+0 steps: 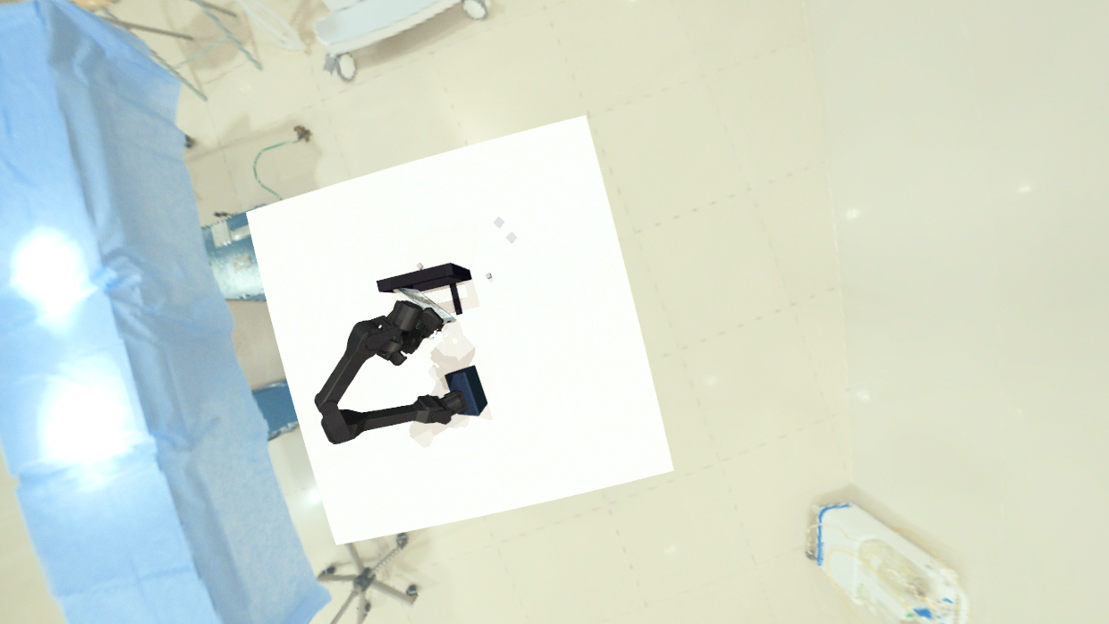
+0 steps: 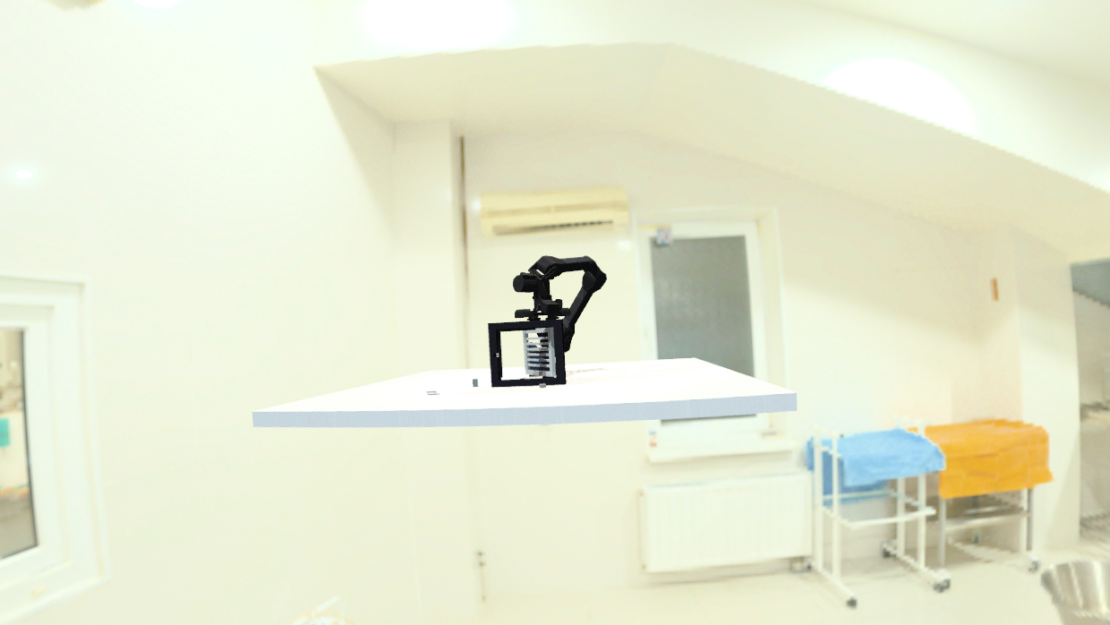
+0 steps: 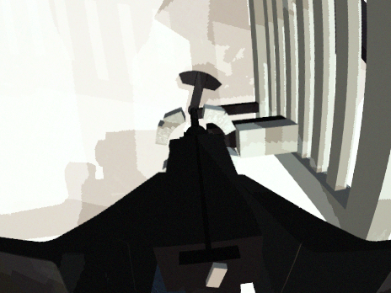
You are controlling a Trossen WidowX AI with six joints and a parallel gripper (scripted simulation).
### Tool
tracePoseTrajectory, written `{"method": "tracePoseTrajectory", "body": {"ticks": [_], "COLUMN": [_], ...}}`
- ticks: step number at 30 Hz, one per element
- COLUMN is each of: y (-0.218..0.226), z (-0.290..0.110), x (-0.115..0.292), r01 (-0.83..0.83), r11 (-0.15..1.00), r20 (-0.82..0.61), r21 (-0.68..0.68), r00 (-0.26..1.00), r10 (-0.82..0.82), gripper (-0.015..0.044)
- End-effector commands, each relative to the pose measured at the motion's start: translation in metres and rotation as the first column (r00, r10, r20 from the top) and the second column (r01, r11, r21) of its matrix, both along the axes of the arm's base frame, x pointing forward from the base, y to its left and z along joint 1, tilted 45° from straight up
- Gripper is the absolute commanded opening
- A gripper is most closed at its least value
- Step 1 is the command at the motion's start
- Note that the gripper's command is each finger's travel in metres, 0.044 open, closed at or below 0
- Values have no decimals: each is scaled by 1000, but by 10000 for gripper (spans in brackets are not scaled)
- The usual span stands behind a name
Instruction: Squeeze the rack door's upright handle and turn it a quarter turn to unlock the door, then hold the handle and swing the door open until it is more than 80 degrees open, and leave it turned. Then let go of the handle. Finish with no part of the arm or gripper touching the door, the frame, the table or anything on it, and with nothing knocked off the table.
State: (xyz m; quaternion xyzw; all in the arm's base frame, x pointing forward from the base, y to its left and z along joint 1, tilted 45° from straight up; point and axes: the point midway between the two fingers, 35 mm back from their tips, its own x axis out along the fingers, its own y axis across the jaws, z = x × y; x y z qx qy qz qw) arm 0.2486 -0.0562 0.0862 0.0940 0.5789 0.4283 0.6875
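Observation:
The rack's black frame point(image 1: 415, 279) point(image 2: 493, 356) stands upright on the table point(image 1: 558, 349) point(image 2: 349, 403). Its pale grey slatted door point(image 1: 444, 312) point(image 2: 540, 355) point(image 3: 343, 93) stands roughly halfway open, clearly short of square to the frame. The dark upright handle point(image 3: 195, 114) is at the door's outer side, beside a pale block on the door. My gripper point(image 1: 438, 332) point(image 3: 200, 183) points down and is shut on the handle, its pale finger pads on either side. In the exterior view the fingers are hidden behind the rack. The handle's exact turn angle is hard to tell.
A black bar point(image 1: 456, 298) juts from the frame near the door's free end. A small grey cube point(image 1: 488, 275) point(image 2: 475, 382) and two flat grey squares point(image 1: 498, 221) point(image 1: 510, 237) lie beyond the frame. My arm's dark blue base block point(image 1: 468, 393) stands opposite the rack.

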Motion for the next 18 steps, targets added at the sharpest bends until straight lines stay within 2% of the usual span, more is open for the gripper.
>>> {"method": "tracePoseTrajectory", "body": {"ticks": [1, 18], "y": [7, 36], "z": [7, 36], "x": [-3, -8], "r01": [57, 240], "r11": [998, 970], "r20": [-49, -230], "r21": [-1, -36], "r00": [997, 943], "r10": [-57, -242], "gripper": [26, 26]}}
